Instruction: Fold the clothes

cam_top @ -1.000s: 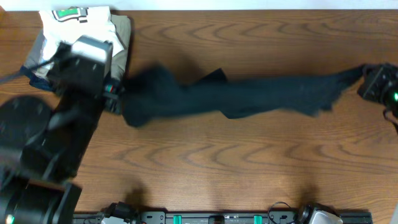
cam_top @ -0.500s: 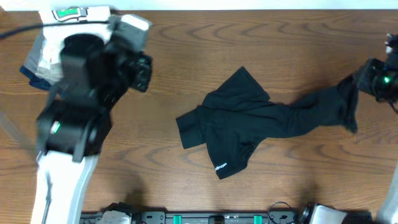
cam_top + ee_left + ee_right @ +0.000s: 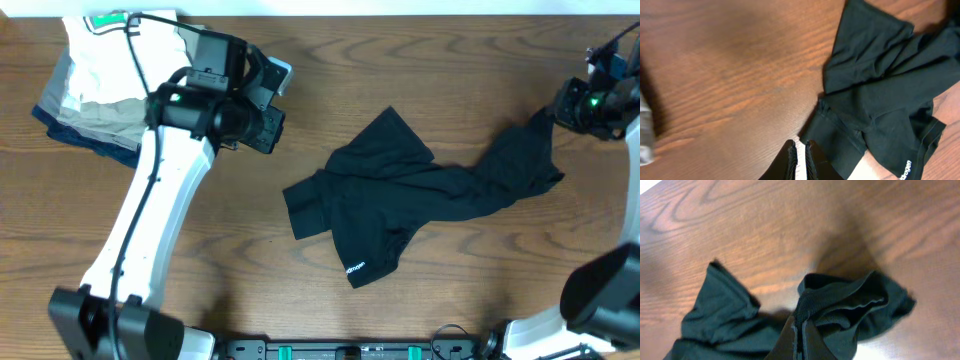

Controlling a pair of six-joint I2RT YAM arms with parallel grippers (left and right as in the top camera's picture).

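The black garment lies crumpled across the middle of the table, with a small white logo print near its front edge. Its right end rises to my right gripper, which is shut on a bunched edge of the fabric, the cloth pinched between the fingertips. My left gripper hovers up and left of the garment, apart from it. In the left wrist view its fingers stand nearly together with nothing between them, above bare wood beside the garment's left end.
A stack of folded white, khaki and navy garments sits at the table's far left corner, just behind my left arm. The arm bases line the front edge.
The garment was stretched between both grippers; my left gripper let go and swung down and to the right. The garment fell crumpled mid-table, and my right gripper still holds its end.
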